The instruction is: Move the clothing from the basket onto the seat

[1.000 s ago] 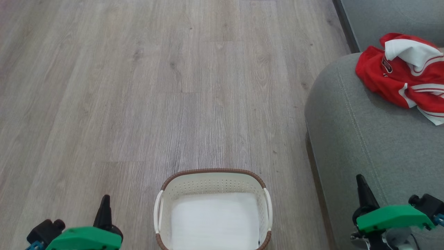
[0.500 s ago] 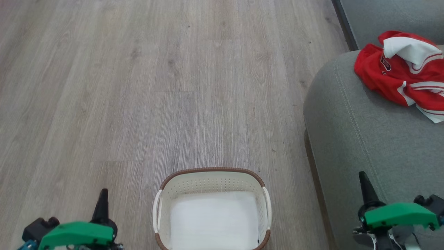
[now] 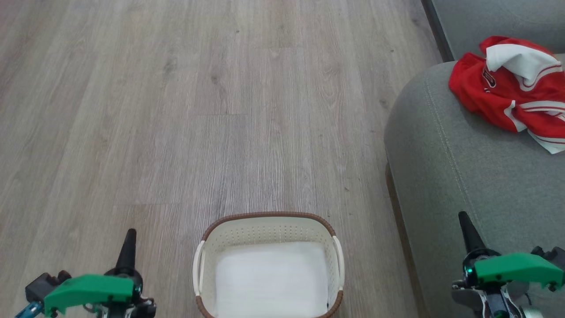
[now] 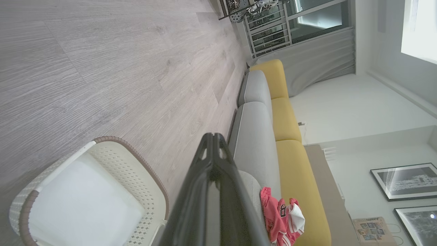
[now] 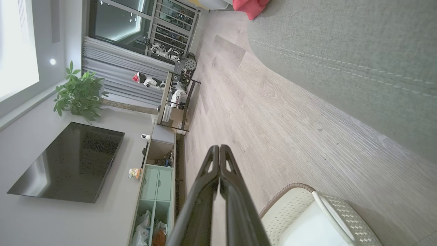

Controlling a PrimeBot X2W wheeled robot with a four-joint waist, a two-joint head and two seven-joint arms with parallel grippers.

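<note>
The red clothing (image 3: 512, 95) with white trim lies crumpled on the grey-green seat (image 3: 450, 168) at the upper right; it appears again as clothing (image 4: 281, 218) on the seat (image 4: 254, 136) in the left wrist view. On the floor at bottom centre stands the cream basket (image 3: 265, 225), holding just a flat white liner. My left gripper (image 3: 128, 240) is shut, empty, left of the basket. Shut and empty too, my right gripper (image 3: 465, 225) hovers over the seat's front. Both wrist views show pressed-together fingers (image 4: 213, 164), (image 5: 218, 171).
Grey wood-plank floor (image 3: 220, 110) stretches ahead and to the left. Yellow back cushions (image 4: 290, 130) line the sofa. A TV cabinet (image 5: 153, 184), a shelf rack (image 5: 177, 99) and a plant (image 5: 80, 92) stand along the far wall.
The whole head picture has shifted slightly, so the camera moved. Both grippers stay shut; the left sits a little further left, the right a little higher.
</note>
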